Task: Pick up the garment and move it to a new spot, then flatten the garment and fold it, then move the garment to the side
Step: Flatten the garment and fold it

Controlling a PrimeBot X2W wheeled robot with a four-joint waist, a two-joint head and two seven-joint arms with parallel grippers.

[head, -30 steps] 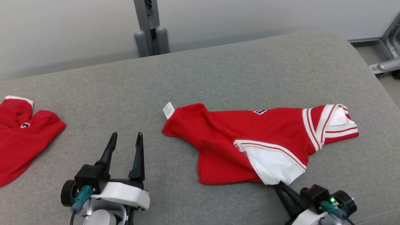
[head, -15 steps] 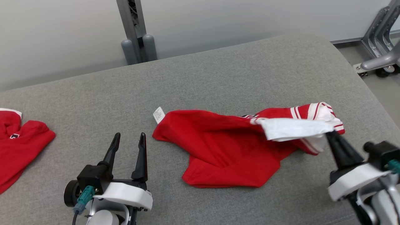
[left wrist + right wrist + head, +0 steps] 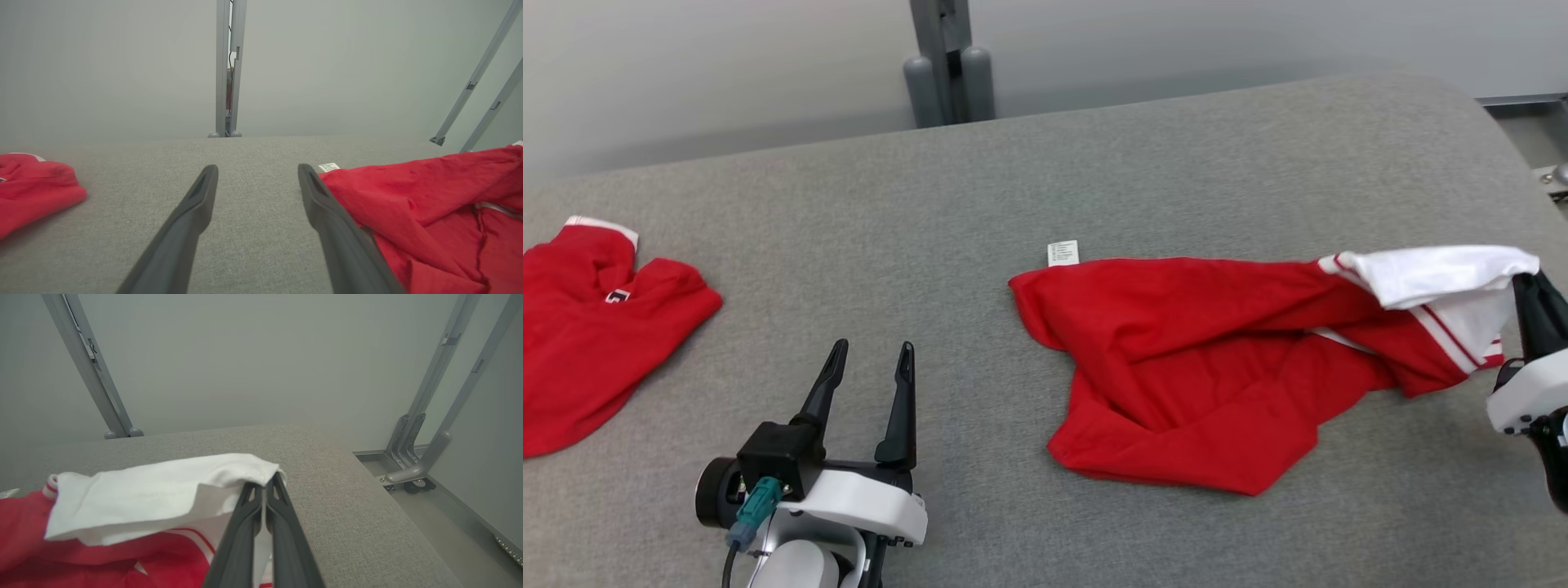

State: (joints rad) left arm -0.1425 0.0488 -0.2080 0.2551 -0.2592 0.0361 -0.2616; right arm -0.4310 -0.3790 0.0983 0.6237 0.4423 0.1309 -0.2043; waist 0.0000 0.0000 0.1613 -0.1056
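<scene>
Tension matters most in this carry. The right gripper [image 3: 264, 485] is clamped tight on the white sleeve edge [image 3: 1437, 273] of the red jersey [image 3: 1201, 359], at the end farthest from the care label [image 3: 1063, 252]. That end hangs lifted, while the label end and the body lie on the grey padded table [image 3: 1176, 147]. A good pull probably runs straight away from the label, low and slow, so the cloth drags flat rather than bunching and the thin pinch does not slip. The left gripper [image 3: 872, 349] rests empty with fingers spread wide, on the label's other side, between it and a second red garment [image 3: 596, 327]. It is best kept clear of the cloth.
</scene>
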